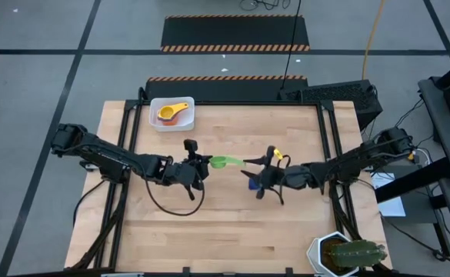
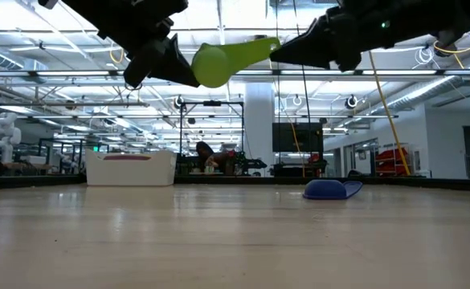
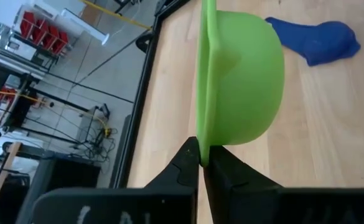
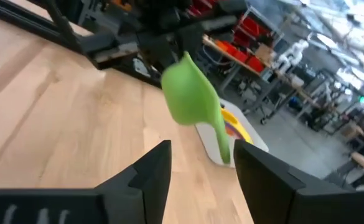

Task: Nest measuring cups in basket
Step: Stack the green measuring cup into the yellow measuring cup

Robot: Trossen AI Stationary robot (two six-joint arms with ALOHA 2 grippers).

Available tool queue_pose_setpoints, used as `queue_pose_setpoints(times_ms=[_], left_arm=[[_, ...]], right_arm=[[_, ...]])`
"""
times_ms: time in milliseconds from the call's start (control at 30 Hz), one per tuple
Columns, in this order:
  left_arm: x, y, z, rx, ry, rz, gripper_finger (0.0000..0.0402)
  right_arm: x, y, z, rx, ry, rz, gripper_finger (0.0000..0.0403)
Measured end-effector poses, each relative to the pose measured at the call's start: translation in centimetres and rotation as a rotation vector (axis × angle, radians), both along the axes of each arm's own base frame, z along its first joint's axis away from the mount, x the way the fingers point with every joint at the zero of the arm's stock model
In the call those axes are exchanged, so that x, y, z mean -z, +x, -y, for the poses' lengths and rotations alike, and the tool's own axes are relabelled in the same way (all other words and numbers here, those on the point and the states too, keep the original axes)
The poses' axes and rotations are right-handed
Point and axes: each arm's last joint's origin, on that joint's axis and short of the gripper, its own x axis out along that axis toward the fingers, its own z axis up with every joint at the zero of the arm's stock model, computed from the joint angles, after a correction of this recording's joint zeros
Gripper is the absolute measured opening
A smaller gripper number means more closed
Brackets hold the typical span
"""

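I am holding the green measuring cup [image 1: 220, 161] up off the tabletop [image 1: 232, 223] with the left pincer [image 3: 201, 163], its fingers pinching narrow on the cup's rim, bowl just ahead of the fingertips. The right pincer [image 4: 200, 163] is standing wide, its fingers parted with the cup's handle reaching toward the gap between them; whether they are touching the handle I cannot tell. A blue measuring cup [image 2: 329, 189] is lying on the tabletop below and just beside the right pincer. The white basket [image 1: 157, 120] is sitting well beyond the left pincer near the far edge, holding a yellow measuring cup [image 1: 174, 108] and an orange measuring cup [image 1: 167, 117].
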Motion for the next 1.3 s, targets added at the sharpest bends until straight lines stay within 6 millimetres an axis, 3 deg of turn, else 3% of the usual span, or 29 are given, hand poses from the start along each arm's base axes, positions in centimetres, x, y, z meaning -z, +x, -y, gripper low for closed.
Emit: queue_pose_setpoints(times_ms=[133, 433, 600, 767, 1000, 1167, 1300], left_arm=[[0.0, 0.0, 0.0, -0.003, -0.007, 0.004, 0.0006], [0.0, 0.0, 0.3, 0.016, -0.016, 0.002, 0.0010], [0.0, 0.0, 0.5, 0.023, -0.021, 0.018, 0.0023], [-0.2, -0.3, 0.6, -0.012, -0.093, 0.055, 0.0079], [-3.0, -2.3, 0.6, 0.006, -0.341, 0.109, 0.0155], [-5.0, -3.7, 0.6, 0.060, -0.530, 0.193, 0.0166], [-5.7, -3.5, 0.9, 0.163, -0.629, 0.235, 0.0162]], right_arm=[[-0.3, -0.1, -0.6, -0.027, -0.046, 0.019, 0.0137], [-0.6, 0.0, -0.6, -0.027, -0.039, 0.047, 0.0009], [-0.6, -0.1, -0.6, -0.026, -0.039, 0.048, 0.0008], [-0.6, -0.1, -0.7, -0.014, -0.063, 0.041, 0.0003], [-0.8, -0.6, -1.9, 0.020, -0.201, 0.011, 0.0001], [-0.8, -0.8, -2.7, -0.025, -0.313, -0.019, 0.0001], [-1.1, -0.9, -2.9, -0.032, -0.324, 0.006, 0.0000]])
